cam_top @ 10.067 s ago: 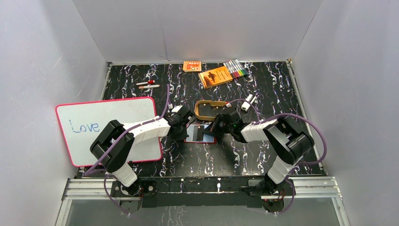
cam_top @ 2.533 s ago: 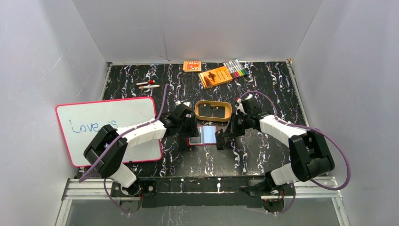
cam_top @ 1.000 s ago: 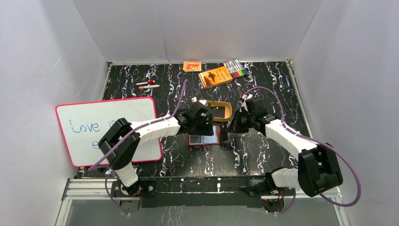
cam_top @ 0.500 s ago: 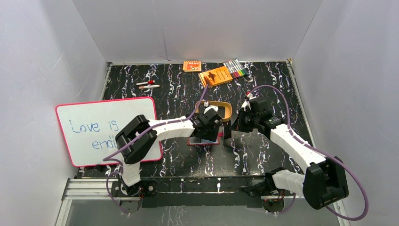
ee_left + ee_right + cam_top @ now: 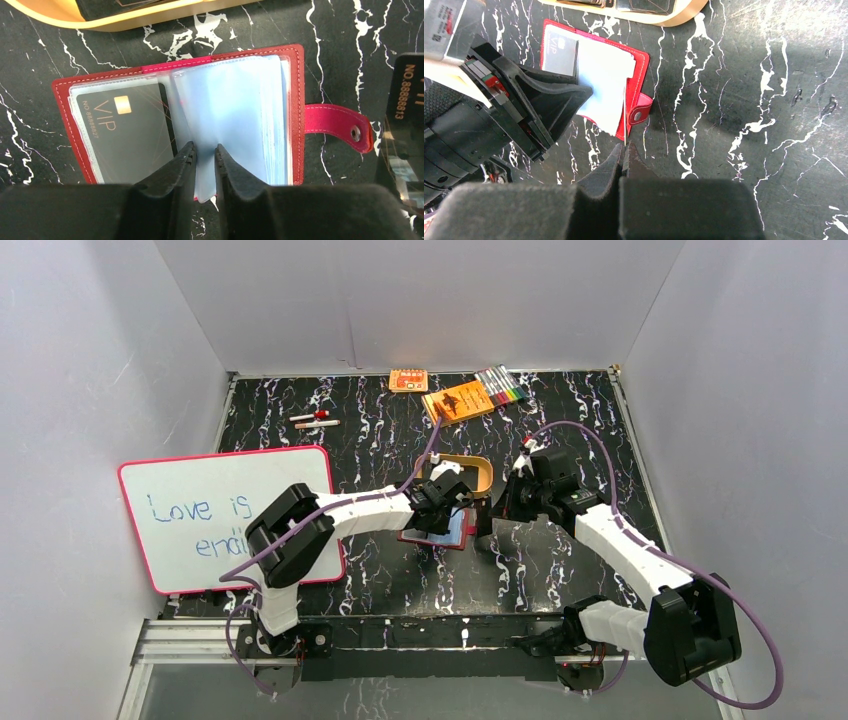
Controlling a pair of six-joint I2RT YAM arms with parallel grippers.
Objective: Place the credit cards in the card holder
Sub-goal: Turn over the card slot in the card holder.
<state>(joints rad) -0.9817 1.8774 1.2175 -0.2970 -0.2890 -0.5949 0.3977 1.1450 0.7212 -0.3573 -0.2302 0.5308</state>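
The card holder (image 5: 296,100) lies open on the black marbled table, a dark red wallet with a snap tab (image 5: 340,125). One black VIP credit card (image 5: 125,130) sits in its left sleeve. My left gripper (image 5: 204,152) is over the wallet's near edge, its jaws closed in on a bluish clear sleeve (image 5: 225,110) that stands up from the stack. In the top view the left gripper (image 5: 446,510) covers most of the card holder (image 5: 452,539). My right gripper (image 5: 624,147) is shut on another credit card (image 5: 406,95), held on edge just right of the snap tab (image 5: 640,114).
A tan oval tray (image 5: 482,473) with more dark cards (image 5: 644,5) stands just behind the wallet. A whiteboard (image 5: 230,515) lies at the left. Orange packets (image 5: 460,402), a marker set (image 5: 500,388) and small pens (image 5: 315,420) lie along the back.
The left gripper moved right over the wallet and its jaws are now closing on a clear sleeve; the wallet shifted slightly. The right gripper moved up and to the right, still holding its card.
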